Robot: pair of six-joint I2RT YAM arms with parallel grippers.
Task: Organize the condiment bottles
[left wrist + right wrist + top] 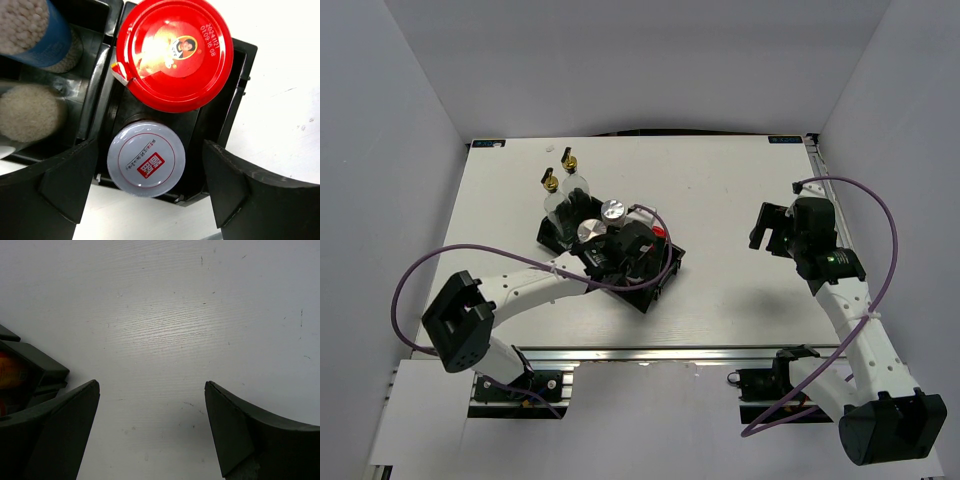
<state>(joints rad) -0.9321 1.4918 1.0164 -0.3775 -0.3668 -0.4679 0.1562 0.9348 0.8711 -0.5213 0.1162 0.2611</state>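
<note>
A black tray (660, 285) holds the condiment bottles. Two clear glass bottles with gold spout caps (560, 180) stand at its far left end. Two silver-lidded jars (602, 220) stand behind my left gripper (632, 255). The red-lidded jar (661, 232) shows partly beside it. In the left wrist view the red-lidded jar (175, 50) and a white-lidded jar (146, 158) share one compartment. My left gripper (150, 187) is open above the white lid, one finger on each side, not touching. My right gripper (770, 228) is open and empty over bare table (160, 315).
In the left wrist view two jars with pale grainy fill (30, 110), one blue-labelled, stand in the neighbouring compartment. A tray corner (35, 372) shows at the left of the right wrist view. White walls enclose the table (740, 290); a metal rail runs along its near edge.
</note>
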